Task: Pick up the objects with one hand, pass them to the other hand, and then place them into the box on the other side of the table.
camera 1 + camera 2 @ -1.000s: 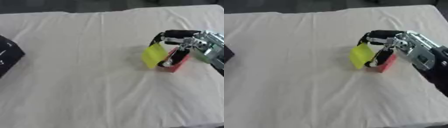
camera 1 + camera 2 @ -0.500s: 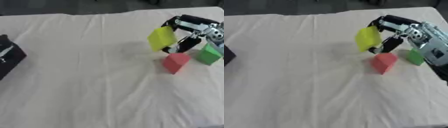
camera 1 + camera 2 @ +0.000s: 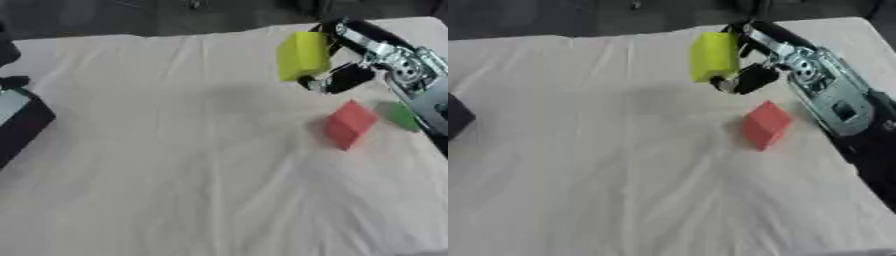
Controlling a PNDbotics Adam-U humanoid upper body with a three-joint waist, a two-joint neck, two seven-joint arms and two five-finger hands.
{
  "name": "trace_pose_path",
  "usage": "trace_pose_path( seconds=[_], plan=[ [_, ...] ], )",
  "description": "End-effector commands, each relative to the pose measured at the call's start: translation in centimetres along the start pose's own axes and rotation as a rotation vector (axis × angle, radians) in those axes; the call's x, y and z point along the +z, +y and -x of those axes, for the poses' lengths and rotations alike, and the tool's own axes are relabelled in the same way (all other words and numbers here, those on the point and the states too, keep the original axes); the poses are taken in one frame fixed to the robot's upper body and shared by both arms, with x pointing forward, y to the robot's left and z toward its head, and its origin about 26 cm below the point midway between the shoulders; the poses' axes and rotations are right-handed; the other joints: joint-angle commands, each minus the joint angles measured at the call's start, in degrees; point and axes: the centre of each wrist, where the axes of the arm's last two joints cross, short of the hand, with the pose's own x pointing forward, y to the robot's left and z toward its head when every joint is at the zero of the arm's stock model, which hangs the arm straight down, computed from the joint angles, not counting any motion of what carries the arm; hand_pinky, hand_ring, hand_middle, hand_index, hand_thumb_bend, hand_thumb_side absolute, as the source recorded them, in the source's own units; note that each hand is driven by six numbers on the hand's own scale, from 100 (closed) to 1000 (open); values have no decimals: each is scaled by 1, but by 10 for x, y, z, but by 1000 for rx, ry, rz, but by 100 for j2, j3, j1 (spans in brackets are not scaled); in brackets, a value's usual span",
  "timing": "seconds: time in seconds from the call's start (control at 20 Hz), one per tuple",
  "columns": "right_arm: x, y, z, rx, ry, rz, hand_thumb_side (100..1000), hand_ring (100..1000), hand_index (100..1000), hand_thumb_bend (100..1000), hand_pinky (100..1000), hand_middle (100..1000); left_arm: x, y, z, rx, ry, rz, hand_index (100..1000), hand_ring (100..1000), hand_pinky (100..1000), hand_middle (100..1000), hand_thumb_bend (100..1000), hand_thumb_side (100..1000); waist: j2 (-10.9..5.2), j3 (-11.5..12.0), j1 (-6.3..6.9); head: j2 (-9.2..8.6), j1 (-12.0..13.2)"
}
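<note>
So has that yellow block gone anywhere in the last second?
Yes. The right hand has lifted the yellow block up and away from the red block, which it stood beside a second ago.

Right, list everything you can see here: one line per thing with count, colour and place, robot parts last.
yellow block: one, yellow, held above the cloth at the far right, not resting on it
red block: one, red, on the cloth right of centre, below the yellow block
green block: one, green, on the cloth right of the red block, partly hidden by the arm
box: one, black, at the table's left edge, only partly in view
cloth: one, white, wrinkled, covering the table
right robot hand: one, black and silver, coming in from the right, fingers curled round the yellow block
left robot hand: one, black, only partly in view at the left edge
</note>
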Motion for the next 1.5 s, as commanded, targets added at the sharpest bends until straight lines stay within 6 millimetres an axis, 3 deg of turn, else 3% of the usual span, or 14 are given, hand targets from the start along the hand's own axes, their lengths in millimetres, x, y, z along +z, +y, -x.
trace_pose_path(
  seconds=[0.05,0.55,1.05,1.35,1.5],
  plan=[
    [-8,3,-7,-29,0,59,100,650,615,137,643,564,-8,6,-23,-101,-56,81,774,935,828,893,100,656,-170,0,14,-25,14],
    [-31,41,-30,-132,-41,119,100,626,598,100,600,549,-33,-3,-61,-313,-147,328,782,922,818,879,100,545,-271,1,49,2,90],
    [-45,69,-54,-181,-115,62,100,633,596,100,597,547,-50,-32,-82,-459,-194,528,810,927,827,887,100,484,-312,28,79,25,78],
    [-49,72,-69,-198,-142,39,100,631,592,100,592,545,-54,-44,-89,-569,-206,595,837,934,844,888,100,309,-318,37,82,29,69],
    [-51,73,-80,-209,-162,26,100,631,592,100,590,544,-57,-51,-90,-613,-213,621,849,936,848,890,100,274,-321,45,82,43,59]
  ],
)
